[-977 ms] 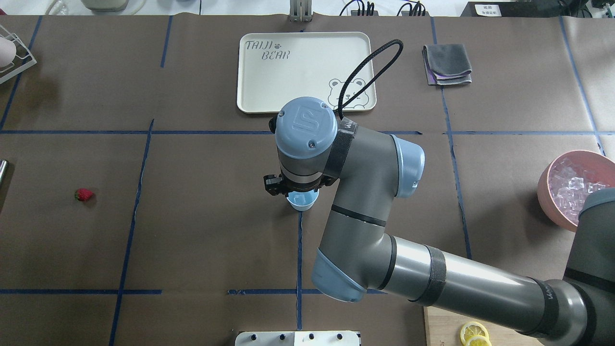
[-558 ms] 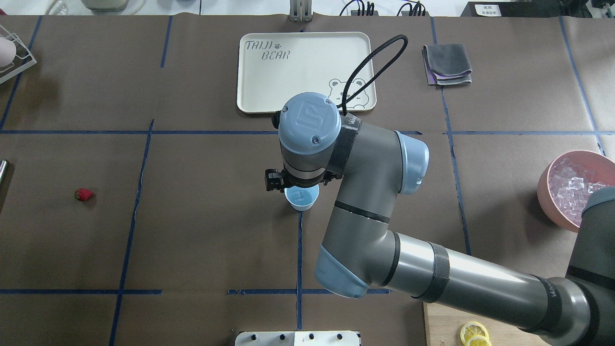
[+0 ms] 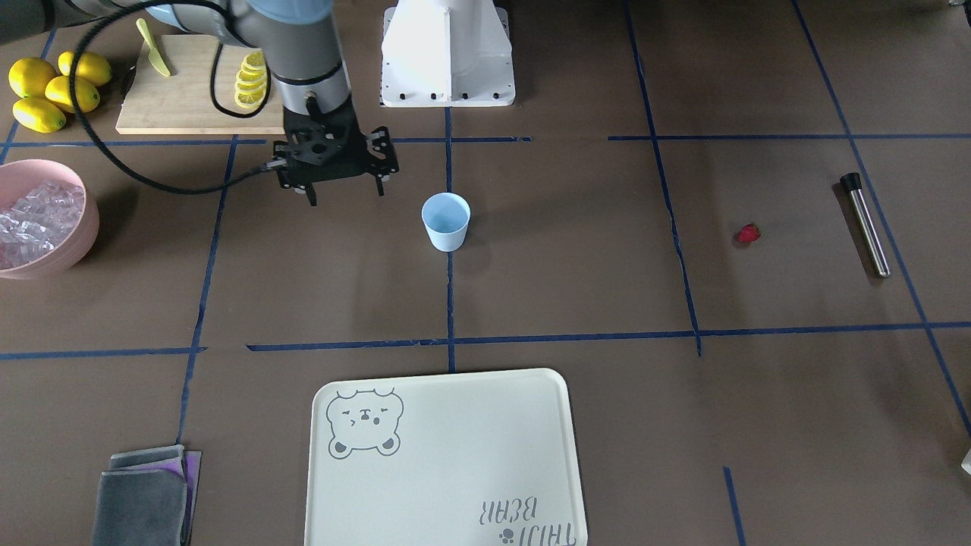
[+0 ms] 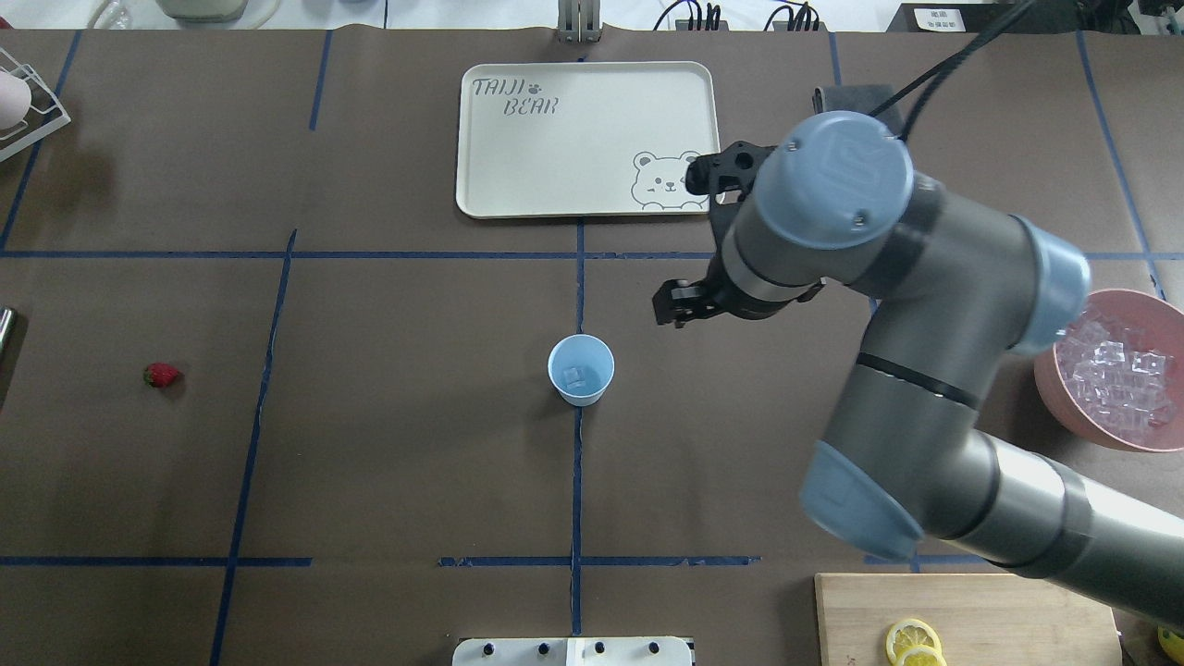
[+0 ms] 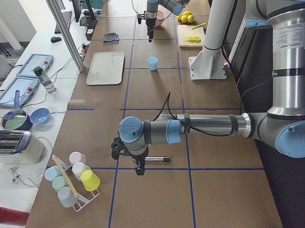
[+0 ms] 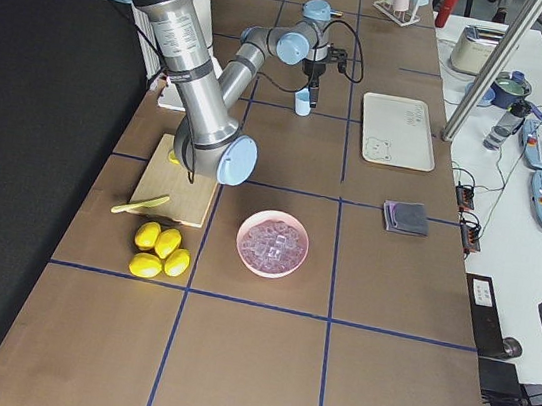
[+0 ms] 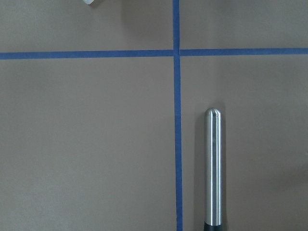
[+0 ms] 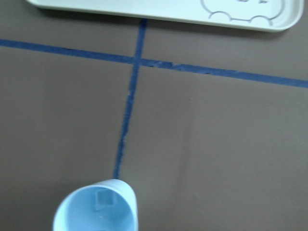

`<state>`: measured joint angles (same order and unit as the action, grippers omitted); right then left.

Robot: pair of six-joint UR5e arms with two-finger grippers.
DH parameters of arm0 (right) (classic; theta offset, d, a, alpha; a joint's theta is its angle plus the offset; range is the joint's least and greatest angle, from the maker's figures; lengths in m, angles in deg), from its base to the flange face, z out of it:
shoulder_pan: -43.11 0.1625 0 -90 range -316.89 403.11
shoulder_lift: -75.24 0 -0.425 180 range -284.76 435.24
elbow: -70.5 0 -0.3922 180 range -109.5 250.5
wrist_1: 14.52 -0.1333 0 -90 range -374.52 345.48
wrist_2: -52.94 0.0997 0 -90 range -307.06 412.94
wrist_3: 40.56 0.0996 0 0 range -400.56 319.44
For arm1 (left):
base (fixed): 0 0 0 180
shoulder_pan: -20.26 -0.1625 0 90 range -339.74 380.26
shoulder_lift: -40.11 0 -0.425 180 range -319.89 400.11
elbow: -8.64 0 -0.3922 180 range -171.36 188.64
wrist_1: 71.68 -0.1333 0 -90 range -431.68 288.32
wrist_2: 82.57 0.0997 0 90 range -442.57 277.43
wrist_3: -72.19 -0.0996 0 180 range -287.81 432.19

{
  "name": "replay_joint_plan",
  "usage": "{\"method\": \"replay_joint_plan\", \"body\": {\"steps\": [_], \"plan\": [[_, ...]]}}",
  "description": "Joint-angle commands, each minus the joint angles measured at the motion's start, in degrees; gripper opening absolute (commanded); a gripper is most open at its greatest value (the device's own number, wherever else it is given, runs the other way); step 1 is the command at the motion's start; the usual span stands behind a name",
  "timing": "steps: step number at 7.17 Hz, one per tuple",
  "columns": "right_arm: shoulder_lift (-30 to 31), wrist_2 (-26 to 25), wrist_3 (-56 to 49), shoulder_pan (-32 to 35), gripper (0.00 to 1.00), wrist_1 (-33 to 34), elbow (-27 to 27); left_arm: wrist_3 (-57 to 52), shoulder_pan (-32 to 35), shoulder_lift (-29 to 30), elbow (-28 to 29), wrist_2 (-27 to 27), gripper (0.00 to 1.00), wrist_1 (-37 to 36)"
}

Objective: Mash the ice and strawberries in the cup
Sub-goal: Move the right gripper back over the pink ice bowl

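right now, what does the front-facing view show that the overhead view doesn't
Only front-facing: the pale green knife on the wooden cutting board. Only overhead: the clear ice cube lying inside the small pale blue plastic cup. Both: that cup, the small red strawberry, the pink bowl of ice, the cream bear-print tray, and the open right gripper, apart from the cup.

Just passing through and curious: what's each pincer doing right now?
Left pincer: open, empty.
Right pincer: open, empty.

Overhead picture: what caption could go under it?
One ice cube in the blue cup, right gripper off to its side, strawberry lying apart.
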<state>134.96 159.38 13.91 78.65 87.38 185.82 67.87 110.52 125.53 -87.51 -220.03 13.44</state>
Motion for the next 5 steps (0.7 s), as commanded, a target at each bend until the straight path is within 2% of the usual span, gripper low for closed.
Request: {"method": "replay_joint_plan", "body": {"steps": [1, 2, 3, 4, 5], "plan": [[11.24, 3.22, -7.25, 5.04, 0.99, -0.38, 8.32, 0.01, 0.00, 0.01, -0.44, 0.00, 1.00, -0.04], [15.29, 5.68, -11.80, 8.47, 0.99, -0.39, 10.08, 0.01, 0.00, 0.01, -0.53, 0.00, 1.00, -0.04], [19.59, 5.97, -15.15, 12.07, 0.99, -0.47, 12.01, 0.27, 0.00, -0.08, -0.61, 0.00, 1.00, -0.04], [24.51, 8.41, -16.66, 16.02, 0.99, -4.21, 12.03, 1.06, 0.00, -0.08, -1.05, 0.00, 1.00, -0.04], [30.48, 12.00, -21.20, 20.76, 0.99, -11.30, 10.38, 1.15, 0.00, -0.17, -1.40, -0.09, 1.00, -0.04]]}}
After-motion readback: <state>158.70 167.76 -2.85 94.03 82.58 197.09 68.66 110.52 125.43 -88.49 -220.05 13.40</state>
